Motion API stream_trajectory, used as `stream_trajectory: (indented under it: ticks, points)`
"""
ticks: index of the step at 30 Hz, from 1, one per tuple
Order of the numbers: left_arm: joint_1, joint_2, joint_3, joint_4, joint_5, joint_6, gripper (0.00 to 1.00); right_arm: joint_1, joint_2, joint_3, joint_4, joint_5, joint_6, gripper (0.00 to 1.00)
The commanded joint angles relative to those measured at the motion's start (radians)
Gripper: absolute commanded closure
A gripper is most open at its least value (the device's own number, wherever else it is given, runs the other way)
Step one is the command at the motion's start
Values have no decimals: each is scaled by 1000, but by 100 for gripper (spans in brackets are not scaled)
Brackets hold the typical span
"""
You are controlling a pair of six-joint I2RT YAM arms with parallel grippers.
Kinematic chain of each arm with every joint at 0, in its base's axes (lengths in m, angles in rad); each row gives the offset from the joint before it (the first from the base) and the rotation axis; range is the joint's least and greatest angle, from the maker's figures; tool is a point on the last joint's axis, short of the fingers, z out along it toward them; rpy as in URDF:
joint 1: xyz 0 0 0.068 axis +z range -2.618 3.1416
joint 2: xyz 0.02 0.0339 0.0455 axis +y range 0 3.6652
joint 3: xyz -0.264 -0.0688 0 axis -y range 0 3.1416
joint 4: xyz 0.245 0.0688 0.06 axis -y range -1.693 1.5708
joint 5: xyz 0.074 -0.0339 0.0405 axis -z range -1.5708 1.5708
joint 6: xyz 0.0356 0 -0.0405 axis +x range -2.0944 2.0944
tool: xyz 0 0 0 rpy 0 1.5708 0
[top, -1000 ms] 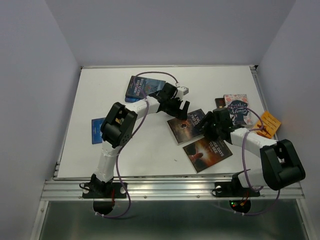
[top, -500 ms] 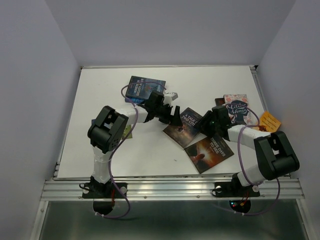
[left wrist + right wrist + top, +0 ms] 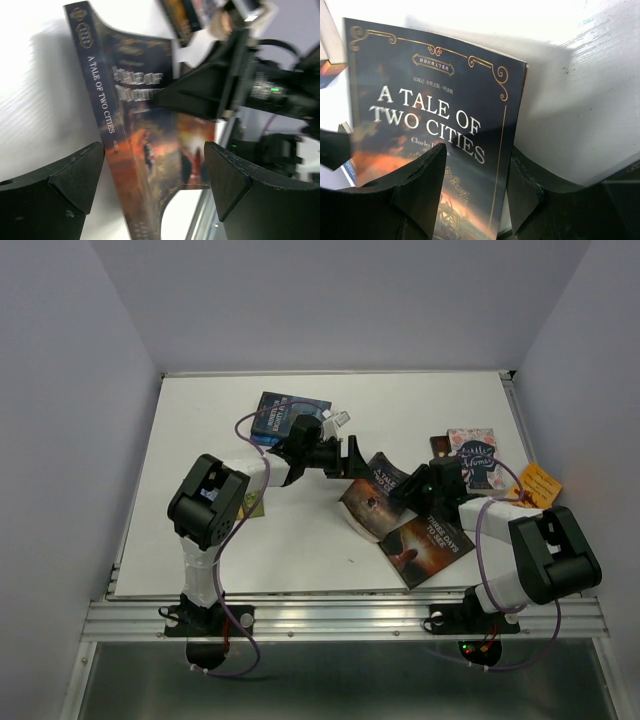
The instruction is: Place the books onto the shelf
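Standing tipped up off the white table (image 3: 200, 420), a little right of its middle, the Tale of Two Cities paperback (image 3: 368, 508) (image 3: 131, 125) (image 3: 420, 100) is bowed. Its dark cover, with fiery orange low down, faces the right arm. The right gripper (image 3: 410, 488) (image 3: 477, 155) has hold of it: the jaws straddle one end of the book, one finger lying across the front cover and the other tucked behind the back, so the book is pinched between them. The left gripper (image 3: 352, 458) (image 3: 154, 150) reaches in from the left with its jaws spread wide and nothing in them. From its wrist camera the book's spine sits in the gap between the two fingers, touching neither as far as I can see. Other books lie flat around it: a brown-orange book (image 3: 425, 543) just beside the raised one on the near side, a dark blue book (image 3: 285, 412) toward the back by the left arm, a floral book (image 3: 472, 458) off to the right, and an orange book (image 3: 538, 483) at the table's right edge.
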Motion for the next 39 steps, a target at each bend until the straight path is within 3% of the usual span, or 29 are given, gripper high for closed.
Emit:
stream_trajectory:
  ticks: [1,7,9,13,16,17,20,21,25,28,31,33,39]
  points:
    - [-88,-57,-4,198,259,-129,9,39,12,-26,32,-155,46,46]
    - [-95,-10,-36,187,259,-120,11,39,6,-23,40,-167,36,46]
    - [-98,5,-30,84,231,-68,11,39,-5,-28,41,-167,35,46]
    - [-101,-11,21,-166,34,70,15,39,-37,-45,40,-160,38,46]
    - [-104,-62,39,-221,-28,95,21,39,-49,-56,40,-161,38,46]
    - [-105,-74,39,-221,-42,92,27,39,-51,-57,40,-161,36,46]
    - [-110,-117,50,-247,-83,96,85,39,-52,-57,40,-161,35,46]
    - [-110,-137,51,-247,-85,92,98,39,-52,-57,40,-163,35,46]
    - [-111,-171,48,-245,-140,67,100,39,-62,-51,40,-164,21,46]
    - [-110,-201,48,-238,-180,41,100,39,-91,-33,34,-169,-6,38]
    - [-108,-254,77,-227,-273,41,100,39,-143,32,-17,-138,-54,22]
    - [-99,-295,114,-221,-353,44,100,39,-201,71,-55,-85,-98,2]
    - [-15,-353,185,-207,-500,-34,100,39,-315,257,-155,93,-186,0]
